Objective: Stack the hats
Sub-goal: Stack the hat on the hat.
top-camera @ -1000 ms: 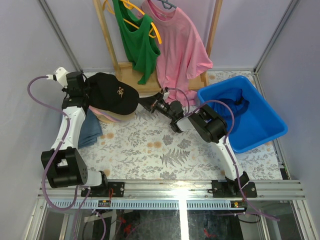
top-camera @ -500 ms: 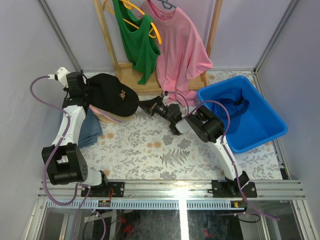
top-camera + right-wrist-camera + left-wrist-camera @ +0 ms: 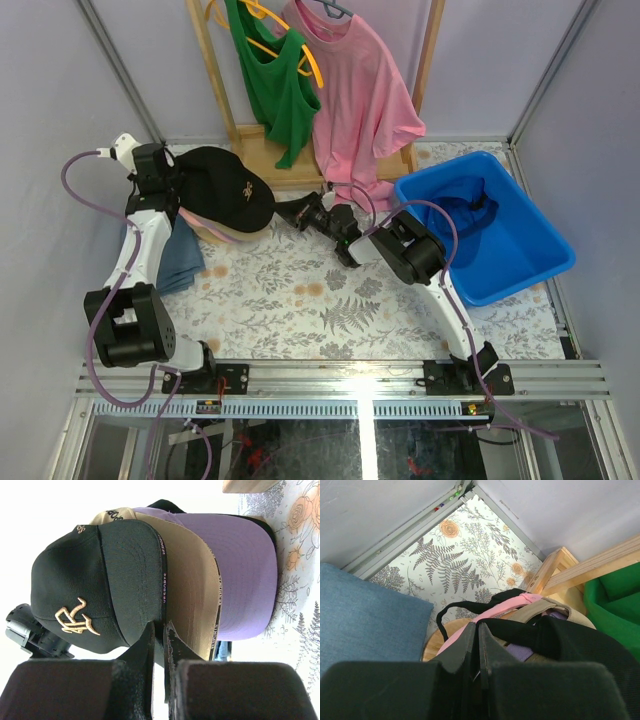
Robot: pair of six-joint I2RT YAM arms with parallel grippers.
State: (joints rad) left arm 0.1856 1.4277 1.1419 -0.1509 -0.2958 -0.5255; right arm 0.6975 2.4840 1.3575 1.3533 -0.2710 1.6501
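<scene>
The black cap with a gold emblem (image 3: pixel 228 188) lies on top of a stack of caps on the round wooden stand (image 3: pixel 436 639). Under it show the tan brim (image 3: pixel 192 587), the lavender brim (image 3: pixel 242 575) and a pink strap (image 3: pixel 492 614). My left gripper (image 3: pixel 172 187) is shut on the black cap's back band (image 3: pixel 520 627). My right gripper (image 3: pixel 297 212) is shut on the edge of the black cap's brim (image 3: pixel 135 580). A dark blue fabric thing (image 3: pixel 470 213), perhaps the blue cap, lies in the blue bin.
The blue bin (image 3: pixel 530 265) stands at the right. A wooden rack (image 3: pixel 262 150) with a green tank top (image 3: pixel 272 85) and a pink T-shirt (image 3: pixel 358 100) stands behind the stack. A folded blue cloth (image 3: pixel 182 258) lies left of the stand.
My right gripper has moved down with the brim in it. The black cap has shifted a little left and settled lower on the stack. The left gripper has barely moved.
</scene>
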